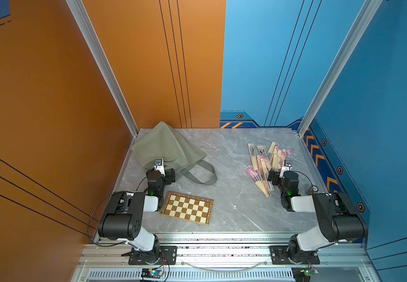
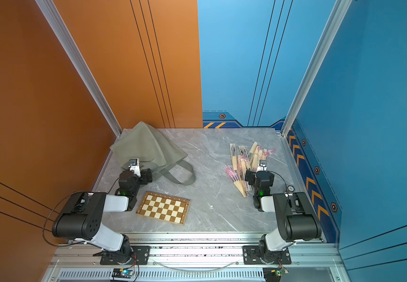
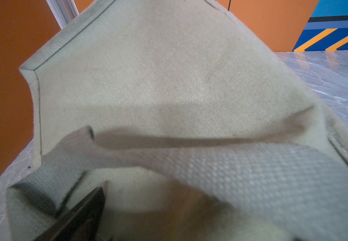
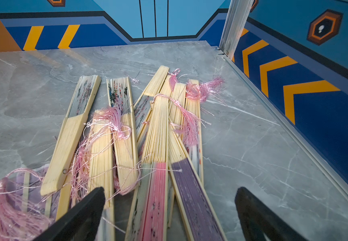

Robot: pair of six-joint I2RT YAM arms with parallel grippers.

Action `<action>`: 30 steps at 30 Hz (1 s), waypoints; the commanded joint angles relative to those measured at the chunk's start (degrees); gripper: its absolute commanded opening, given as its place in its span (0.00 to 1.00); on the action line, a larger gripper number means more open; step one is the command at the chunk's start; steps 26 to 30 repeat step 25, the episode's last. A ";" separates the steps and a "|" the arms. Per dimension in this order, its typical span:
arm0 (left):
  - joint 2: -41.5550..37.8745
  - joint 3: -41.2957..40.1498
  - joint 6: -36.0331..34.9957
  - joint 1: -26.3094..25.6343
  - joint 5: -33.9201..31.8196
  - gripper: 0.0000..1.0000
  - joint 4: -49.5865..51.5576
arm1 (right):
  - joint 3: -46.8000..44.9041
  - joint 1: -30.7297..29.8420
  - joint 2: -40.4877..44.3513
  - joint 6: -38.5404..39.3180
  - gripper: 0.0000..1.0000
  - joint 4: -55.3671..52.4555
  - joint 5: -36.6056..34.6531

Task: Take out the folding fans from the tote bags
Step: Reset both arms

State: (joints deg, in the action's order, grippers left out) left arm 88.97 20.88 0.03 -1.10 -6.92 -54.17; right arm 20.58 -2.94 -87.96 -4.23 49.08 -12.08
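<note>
In both top views, the soft olive-green fabric tote bag sits slumped at the table's far left corner. One long matching strap handle loops out onto the grey marbled tabletop. My left gripper is at the bag's near edge, its tips hidden there. The slim closed folding fans, with pale bamboo ribs and pink tassels, lie heaped on the right side of the table, well apart from the bag. My right gripper hangs at the heap's near right edge. A brown-and-cream chessboard lies flat near my left arm.

From my left wrist, the bag's cloth fills nearly everything. The woven strap runs across in front of my jaws. Only one dark finger shows, and the other is hidden behind the strap. The jaws stand spread wide, and I see nothing pinched.

From my right wrist, the fans lie crossed over one another on the marble, with pink, purple and printed leaves and tangled tassels. My right gripper is spread wide just above them and holds nothing.
</note>
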 commanded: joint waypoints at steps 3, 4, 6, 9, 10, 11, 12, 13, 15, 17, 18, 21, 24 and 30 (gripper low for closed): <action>0.46 0.74 0.17 -0.57 -2.31 0.98 1.32 | 1.04 0.35 0.25 0.54 1.00 0.76 -0.26; 0.47 0.78 -0.07 -0.90 -2.39 0.98 1.33 | 1.05 0.36 0.25 0.58 1.00 0.82 -0.24; 0.58 0.83 -0.38 -1.10 -2.58 0.98 1.47 | 1.04 0.29 0.25 0.61 1.00 0.83 -0.26; 0.51 0.91 -0.33 -1.09 -2.56 0.98 1.48 | 1.05 0.31 0.25 0.54 1.00 0.79 -0.29; 0.60 0.95 -0.36 -1.09 -2.57 0.98 1.52 | 1.03 0.33 0.25 0.54 1.00 0.79 -0.30; 0.67 0.97 -0.38 -1.09 -2.53 0.98 1.51 | 1.02 0.33 0.25 0.55 1.00 0.74 -0.27; 0.66 0.94 -0.35 -1.09 -2.53 0.98 1.51 | 1.04 0.33 0.23 0.55 1.00 0.78 -0.28; 0.59 1.01 -0.32 -1.09 -2.55 0.98 1.53 | 1.06 0.37 0.25 0.54 1.00 0.77 -0.26; 0.68 1.01 -0.51 -1.26 -2.66 0.98 1.52 | 1.09 0.32 0.25 0.56 1.00 0.82 -0.27; 0.76 1.05 -0.53 -1.29 -2.81 0.98 1.53 | 1.03 0.30 0.25 0.54 1.00 0.76 -0.28; 0.75 1.16 -0.47 -1.27 -2.69 0.98 1.56 | 1.04 0.33 0.25 0.57 1.00 0.76 -0.27; 0.76 1.09 -0.47 -1.27 -2.75 0.98 1.62 | 1.04 0.36 0.25 0.54 1.00 0.80 -0.25; 0.46 0.87 -0.46 -1.32 -2.79 0.98 1.54 | 1.04 0.31 0.25 0.54 1.00 0.83 -0.32; 0.43 0.75 -0.50 -1.49 -2.95 0.98 1.52 | 1.04 0.38 0.25 0.54 1.00 0.77 -0.28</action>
